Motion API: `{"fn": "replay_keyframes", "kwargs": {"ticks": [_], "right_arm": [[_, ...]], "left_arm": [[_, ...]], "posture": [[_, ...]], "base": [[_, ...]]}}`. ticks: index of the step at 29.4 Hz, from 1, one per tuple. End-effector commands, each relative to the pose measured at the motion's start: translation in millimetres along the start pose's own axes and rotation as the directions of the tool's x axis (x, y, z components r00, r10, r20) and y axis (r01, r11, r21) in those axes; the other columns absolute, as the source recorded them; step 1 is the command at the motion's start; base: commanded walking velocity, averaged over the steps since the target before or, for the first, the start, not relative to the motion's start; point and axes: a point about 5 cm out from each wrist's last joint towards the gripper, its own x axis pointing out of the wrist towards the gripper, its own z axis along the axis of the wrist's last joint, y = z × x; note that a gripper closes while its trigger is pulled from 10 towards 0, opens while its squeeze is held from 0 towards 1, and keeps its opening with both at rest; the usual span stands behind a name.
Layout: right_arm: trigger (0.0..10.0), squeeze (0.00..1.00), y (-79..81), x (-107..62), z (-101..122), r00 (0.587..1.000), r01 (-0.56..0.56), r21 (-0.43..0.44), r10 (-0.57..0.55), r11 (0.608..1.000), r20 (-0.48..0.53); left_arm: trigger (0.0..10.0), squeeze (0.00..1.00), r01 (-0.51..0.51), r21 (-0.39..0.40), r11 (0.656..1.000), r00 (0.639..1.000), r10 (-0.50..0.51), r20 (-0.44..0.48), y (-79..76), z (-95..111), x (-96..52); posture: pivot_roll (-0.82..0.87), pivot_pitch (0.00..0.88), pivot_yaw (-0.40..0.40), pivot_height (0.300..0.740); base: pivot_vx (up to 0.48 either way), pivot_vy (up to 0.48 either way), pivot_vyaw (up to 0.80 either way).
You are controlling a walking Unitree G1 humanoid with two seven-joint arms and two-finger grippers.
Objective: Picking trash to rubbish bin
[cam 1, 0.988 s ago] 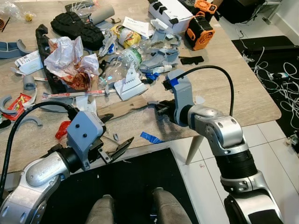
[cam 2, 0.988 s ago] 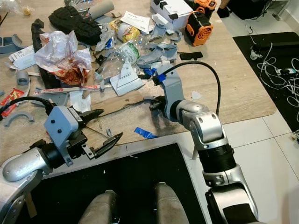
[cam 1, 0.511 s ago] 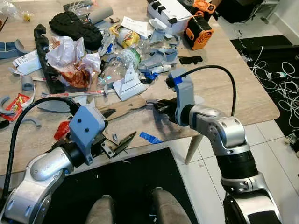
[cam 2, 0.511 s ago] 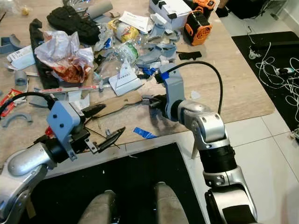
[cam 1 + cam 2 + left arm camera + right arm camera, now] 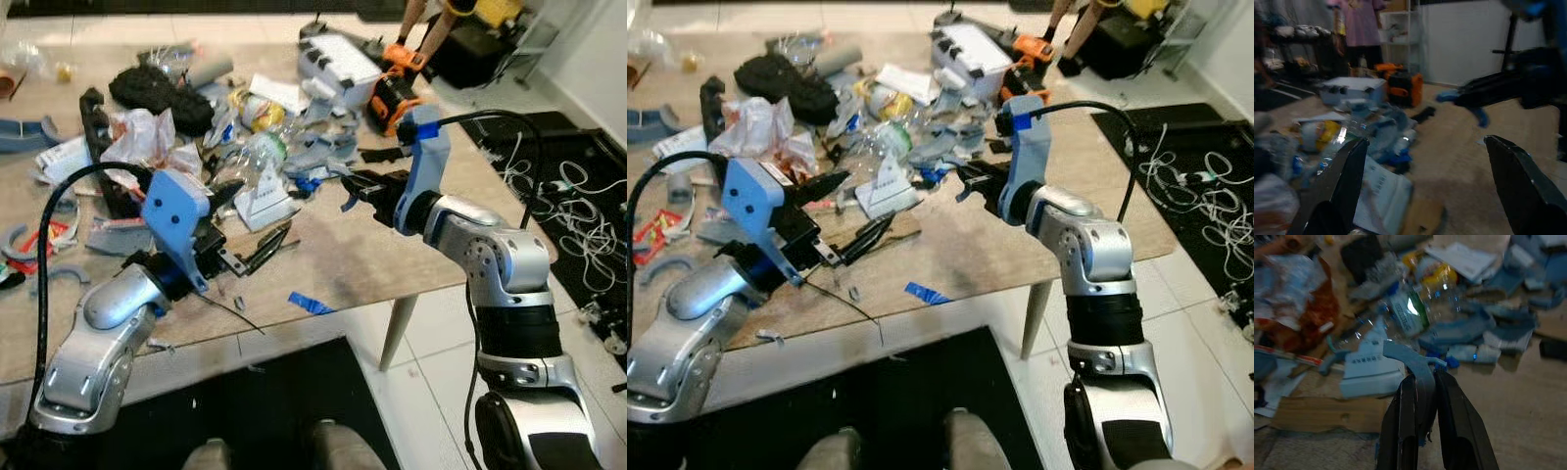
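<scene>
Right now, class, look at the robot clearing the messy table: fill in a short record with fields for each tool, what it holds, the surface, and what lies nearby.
Right tool: shut on a curved grey plastic piece, lifted above the table
Left tool: open, holding nothing, raised over the table's near side
Surface: wooden table, heaped with trash
Trash near the tools: clear plastic bottle, crumpled plastic bag, blue scrap
Other things: orange and black device, white box
Floor: white cables at the robot's right
</scene>
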Motion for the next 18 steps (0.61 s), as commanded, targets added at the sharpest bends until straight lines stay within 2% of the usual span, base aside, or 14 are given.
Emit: {"fn": "replay_keyframes", "kwargs": {"ticks": [1, 2, 3, 4, 7, 12, 14, 18], "right_arm": [[10.0, 0.00, -7.0, -2.7, -2, 1.000, 0.017, -0.001, -0.017, 1.000, 0.006], [10.0, 0.00, -9.6, -2.1, -2, 1.000, 0.021, -0.005, -0.021, 1.000, 0.018], [10.0, 0.00, -9.6, -2.1, -2, 1.000, 0.021, -0.005, -0.021, 1.000, 0.018], [10.0, 0.00, -13.1, -1.7, -3, 0.999, 0.038, -0.009, -0.037, 0.999, 0.033], [10.0, 0.00, -14.9, -6.9, -5, 0.995, 0.065, -0.016, -0.064, 0.998, 0.079], [10.0, 0.00, -6.8, -8.5, -15, 0.990, 0.072, -0.040, -0.067, 0.997, 0.124], [10.0, 0.00, -5.7, -7.9, -17, 0.990, 0.070, -0.043, -0.064, 0.997, 0.128], [10.0, 0.00, -2.4, -17.2, -27, 0.984, 0.076, 0.001, -0.075, 0.997, 0.160]], "left_arm": [[10.0, 0.00, 0.004, 0.023, 1.000, 1.000, -0.004, -0.003, 7.3, 0, -0.9], [10.0, 0.00, 0.003, 0.043, 0.999, 1.000, -0.003, -0.008, 13.5, -1, -0.7], [10.0, 0.00, 0.003, 0.043, 0.999, 1.000, -0.003, -0.008, 13.5, -1, -0.7], [10.0, 0.00, -0.003, 0.058, 0.998, 1.000, 0.003, -0.016, 19.5, -2, -1.1], [10.0, 0.00, -0.016, 0.068, 0.998, 1.000, 0.017, -0.002, 25.3, 0, -0.9], [10.0, 0.00, -0.074, 0.087, 0.993, 0.995, 0.067, 0.075, 34.3, 8, 25.0], [10.0, 0.00, -0.083, 0.084, 0.993, 0.994, 0.076, 0.081, 35.5, 7, 28.5], [10.0, 0.00, -0.114, 0.044, 0.993, 0.989, 0.109, 0.104, 29.0, 3, 36.1]], "posture": [[-0.05, 0.000, -0.080, 0.740], [-0.05, 0.000, -0.074, 0.740], [-0.05, 0.000, -0.074, 0.740], [-0.06, 0.000, -0.038, 0.740], [-0.07, 0.000, -0.029, 0.740], [-0.08, 0.000, -0.028, 0.740], [-0.08, 0.000, -0.030, 0.740], [-0.09, 0.000, -0.024, 0.740]], "base": [[0.000, 0.000, 0.00], [0.000, 0.000, 0.00], [0.000, 0.000, 0.00], [0.000, 0.000, 0.00], [0.000, 0.000, 0.00], [0.000, 0.000, 0.00], [0.000, 0.000, 0.00], [0.000, 0.000, 0.00]]}}
